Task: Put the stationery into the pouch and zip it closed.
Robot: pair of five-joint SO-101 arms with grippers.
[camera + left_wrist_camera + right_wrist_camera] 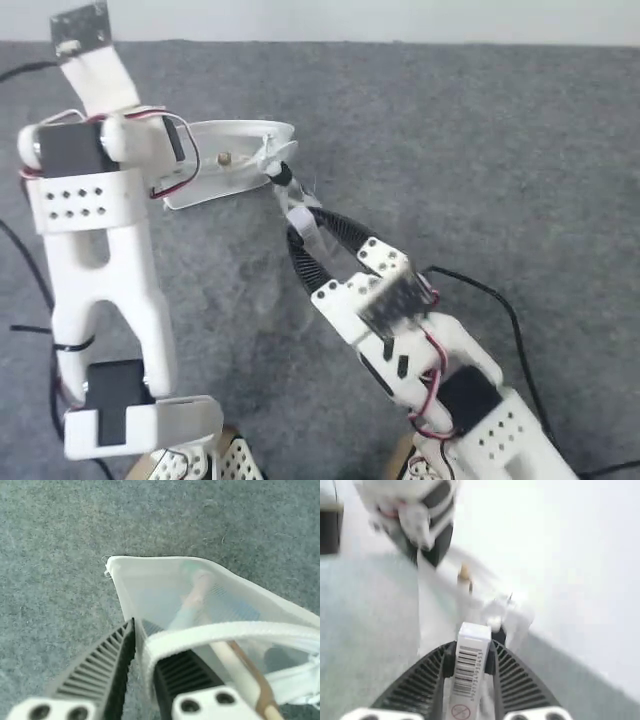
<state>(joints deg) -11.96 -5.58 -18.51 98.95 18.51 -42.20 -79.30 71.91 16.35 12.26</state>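
Lengthwise in right pincer (470, 649), white stick (468, 667) toward pouch (160, 587).

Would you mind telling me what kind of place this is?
Probably a robotics test bench: a left arm and a right arm, both white, share a grey felt-covered table with a white pouch between them.

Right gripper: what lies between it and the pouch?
The white barcoded stationery piece that the right gripper holds in its jaws; in the high view it reaches toward the mouth of the pouch.
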